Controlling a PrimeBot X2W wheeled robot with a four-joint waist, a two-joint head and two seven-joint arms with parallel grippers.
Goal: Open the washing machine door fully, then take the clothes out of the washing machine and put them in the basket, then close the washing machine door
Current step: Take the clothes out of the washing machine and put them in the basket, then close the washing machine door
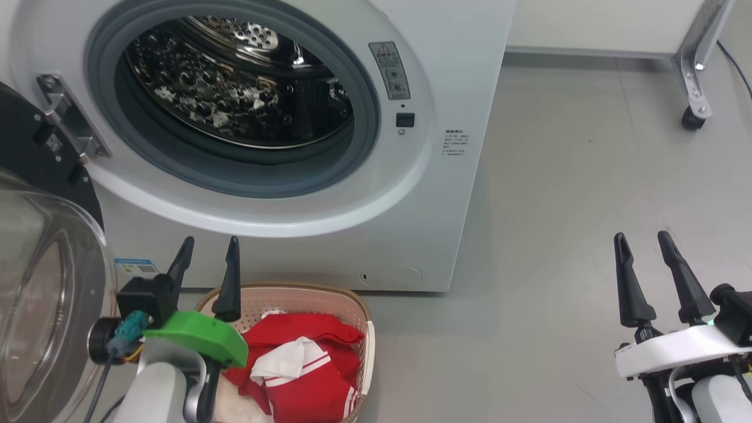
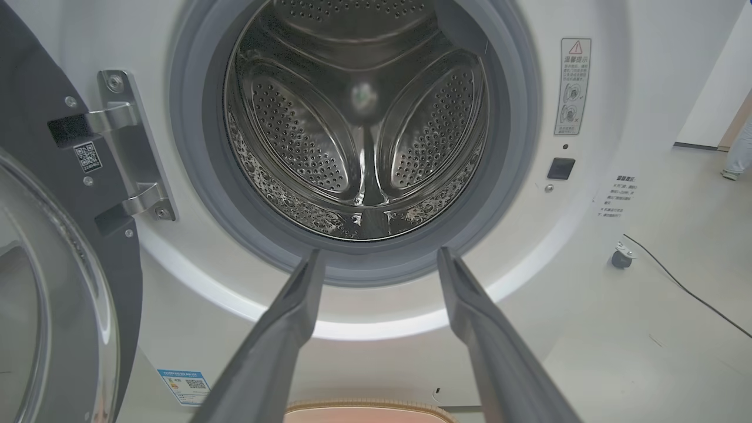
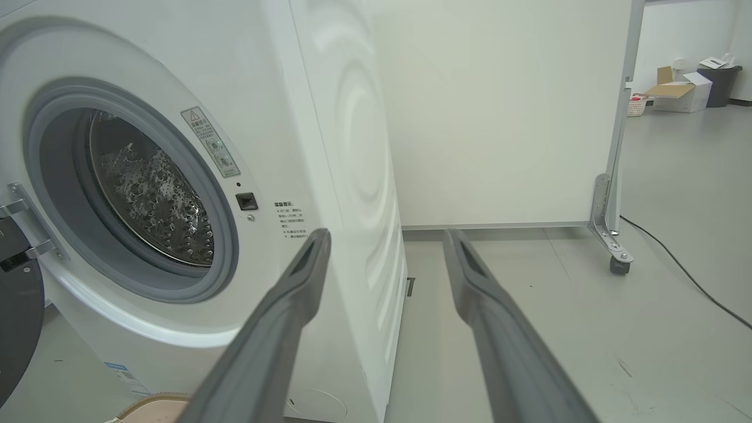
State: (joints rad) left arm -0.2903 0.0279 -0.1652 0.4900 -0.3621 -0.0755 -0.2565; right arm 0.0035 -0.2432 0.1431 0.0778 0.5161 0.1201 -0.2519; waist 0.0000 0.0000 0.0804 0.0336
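The white washing machine [image 1: 411,194] stands with its steel drum [image 2: 364,123] bare inside. Its door [image 1: 41,294] hangs swung wide at the far left, glass bowl facing me. Red clothes [image 1: 299,367] with white stripes lie in the cream basket [image 1: 352,305] on the floor before the machine. My left gripper [image 1: 208,247] hovers open above the basket's near-left part, fingers pointing at the drum mouth, nothing between them. My right gripper [image 1: 643,241] stands open and empty over the floor to the right of the machine.
A white partition on a castor [image 1: 693,120] stands behind and to the right, with a dark cable [image 3: 681,264] trailing over the grey floor. Boxes and a bin [image 3: 687,88] sit far off. A person's foot [image 2: 734,170] shows at the far right.
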